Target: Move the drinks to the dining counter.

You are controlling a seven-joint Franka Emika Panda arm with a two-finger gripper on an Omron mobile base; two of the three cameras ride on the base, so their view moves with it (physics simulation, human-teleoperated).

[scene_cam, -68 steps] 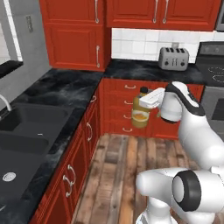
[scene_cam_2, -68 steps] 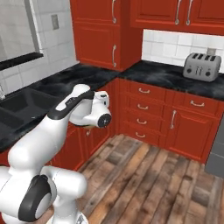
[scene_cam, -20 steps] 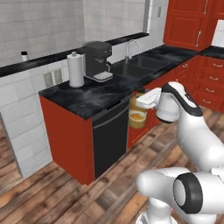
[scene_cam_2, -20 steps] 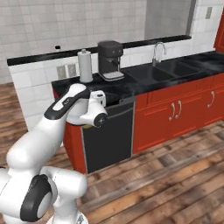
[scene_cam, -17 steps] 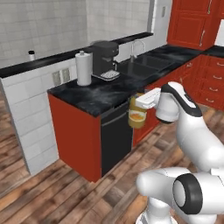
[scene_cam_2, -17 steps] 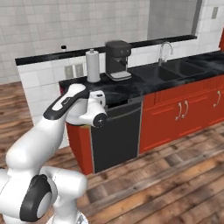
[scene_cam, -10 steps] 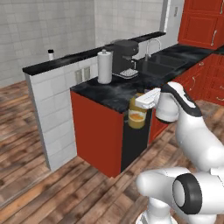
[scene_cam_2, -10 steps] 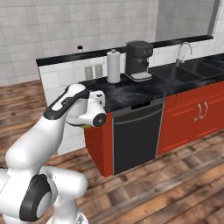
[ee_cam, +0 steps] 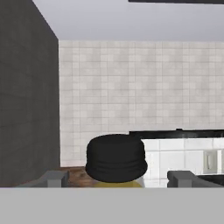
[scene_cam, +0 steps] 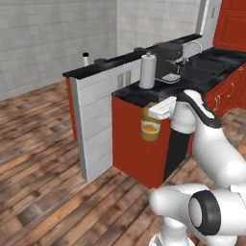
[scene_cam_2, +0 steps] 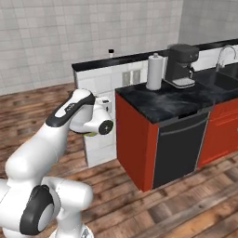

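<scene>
My gripper (scene_cam: 153, 111) is shut on the squat amber-orange juice bottle (scene_cam: 150, 127) and holds it upright in the air, in front of the red end of the sink counter (scene_cam: 132, 96). In the hand view the bottle's dark cap (ee_cam: 116, 158) sits between my two fingertips (ee_cam: 54, 177). A sliver of the bottle (scene_cam_2: 91, 134) shows under the hand in the right base view. A slim white bottle with a black cap (scene_cam: 86, 59) (scene_cam_2: 111, 53) stands on the black dining counter top behind the low wall, well beyond the gripper.
On the sink counter's black marbled top stand a paper towel roll (scene_cam: 147, 71) (scene_cam_2: 154, 71) and a dark coffee machine (scene_cam: 168, 54) (scene_cam_2: 182, 65), with a sink faucet (scene_cam: 193, 47) farther along. A black dishwasher front (scene_cam_2: 179, 148) sits under the top. Open wooden floor (scene_cam: 43, 158) lies left of the counter.
The whole picture has shifted, so the base has moved: the counter's end and low wall now sit nearer the arm. The juice bottle stays held in the gripper.
</scene>
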